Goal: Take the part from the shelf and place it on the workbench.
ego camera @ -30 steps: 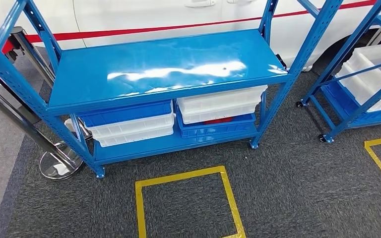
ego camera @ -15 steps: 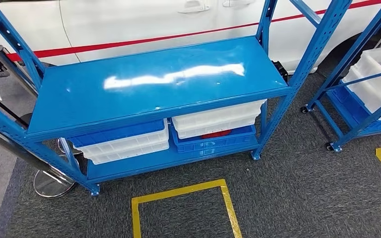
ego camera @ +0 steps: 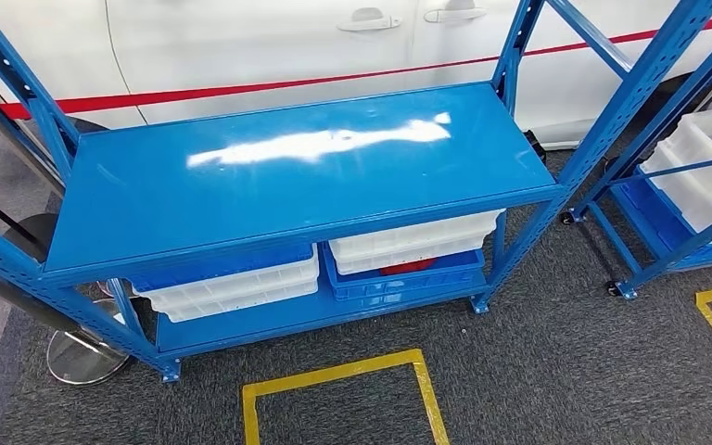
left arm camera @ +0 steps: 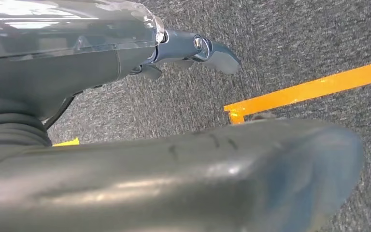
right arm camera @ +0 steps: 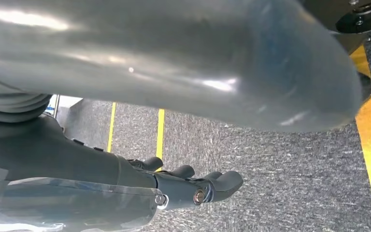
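Beside the robot's body, over grey carpet (left arm camera: 294, 38): left robot hand (left arm camera: 188, 50), fingers extended and apart, nothing held; an orange-yellow floor tape line (left arm camera: 314, 89) lies on the carpet beyond it. Right robot hand (right arm camera: 193, 186), likewise over carpet, dark fingers (right arm camera: 227, 181) stretched out and slightly apart, nothing held; yellow tape lines (right arm camera: 160, 126) run across the floor past it.

Ahead, head view: blue metal shelf (ego camera: 278, 190), perforated uprights, glossy top level bare but for glare. Lower level, left: blue bin (ego camera: 222, 264) stacked on white bins (ego camera: 232, 292). Lower level, right: white bin (ego camera: 417, 243) stacked on a blue bin (ego camera: 408, 281); a red item (ego camera: 410, 268), possibly the part, shows between these two, mostly hidden, so its shape cannot be told.

Floor before the shelf: yellow tape square (ego camera: 338, 389), partly cut off by the frame edge. Left of the shelf: chrome stanchion base (ego camera: 83, 352). Right: second blue rack (ego camera: 667, 158) on castors, holding white bins (ego camera: 709, 171). Behind the shelf: white car body (ego camera: 269, 46) with door handles, behind a red barrier belt.
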Controlling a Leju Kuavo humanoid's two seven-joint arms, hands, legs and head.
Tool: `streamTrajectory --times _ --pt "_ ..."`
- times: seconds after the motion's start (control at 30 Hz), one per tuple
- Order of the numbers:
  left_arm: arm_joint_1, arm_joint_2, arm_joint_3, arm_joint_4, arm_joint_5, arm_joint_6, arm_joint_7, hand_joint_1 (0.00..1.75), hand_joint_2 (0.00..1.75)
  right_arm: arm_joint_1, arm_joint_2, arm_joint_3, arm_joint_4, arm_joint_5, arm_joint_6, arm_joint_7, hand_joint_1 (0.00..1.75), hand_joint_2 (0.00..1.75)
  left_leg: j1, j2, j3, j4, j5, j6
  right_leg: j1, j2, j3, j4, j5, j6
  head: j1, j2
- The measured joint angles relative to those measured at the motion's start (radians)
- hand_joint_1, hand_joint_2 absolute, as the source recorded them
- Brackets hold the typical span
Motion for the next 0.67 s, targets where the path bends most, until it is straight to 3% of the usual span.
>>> streamTrajectory --times 0.07,0.13,0.27,0.37,0.5,0.57,0.63,0.67 --pt "0.0 0.0 0.0 0.0 0.0 0.004 0.0 0.0 0.0 0.0 0.0 0.0 0.0 0.002 -0.001 0.0 0.0 1.75 -0.001 0.0 0.0 0.0 -0.002 0.002 -0.001 -0.001 0.008 -0.015 -0.009 0.003 0.0 0.0" --pt "0.0 0.0 0.0 0.0 0.002 0.008 0.0 0.0 0.0 0.0 0.0 0.0 0.0 0.003 -0.008 0.003 0.0 1.75 -0.002 0.001 0.0 0.0 -0.003 0.003 -0.001 -0.001 0.012 -0.022 -0.012 0.006 0.0 0.0" --pt "0.0 0.0 0.002 0.0 0.01 0.021 0.007 0.0 0.0 0.0 0.0 -0.006 0.0 -0.001 -0.045 0.017 0.0 0.0 -0.002 0.001 0.001 0.0 -0.001 0.006 -0.001 -0.002 0.012 -0.023 -0.009 0.011 0.0 0.0" --pt "0.001 -0.001 0.009 0.0 0.021 0.044 0.02 0.0 0.0 -0.001 0.0 -0.014 0.0 0.003 -0.053 0.019 0.0 0.0 -0.001 0.001 0.002 0.0 0.001 0.007 0.0 -0.003 0.013 -0.023 -0.007 0.014 0.0 0.0" --pt "0.002 -0.002 0.018 0.0 0.025 0.059 0.038 0.0 1.75 -0.001 0.0 -0.016 0.0 0.012 -0.045 0.021 0.0 0.0 -0.001 0.0 0.003 0.0 0.002 0.008 0.0 -0.004 0.014 -0.022 -0.007 0.014 0.0 0.0" --pt "0.002 -0.003 0.023 0.0 0.025 0.065 0.05 0.0 1.75 -0.002 0.0 -0.016 0.0 0.017 -0.042 0.023 0.0 0.0 0.0 0.0 0.004 0.0 0.002 0.007 0.001 -0.004 0.015 -0.022 -0.007 0.014 0.0 0.0" --pt "0.002 -0.004 0.027 0.0 0.024 0.072 0.061 0.0 1.75 -0.003 0.0 -0.016 0.0 0.02 -0.039 0.025 0.0 0.87 0.0 0.0 0.005 0.0 0.002 0.007 0.001 -0.004 0.016 -0.021 -0.007 0.014 0.0 0.0" --pt "0.002 -0.004 0.027 0.0 0.024 0.073 0.064 0.0 1.75 -0.004 0.0 -0.016 0.0 0.021 -0.039 0.025 0.0 1.16 0.0 0.0 0.005 0.0 0.002 0.007 0.001 -0.004 0.016 -0.021 -0.007 0.014 0.0 0.0"
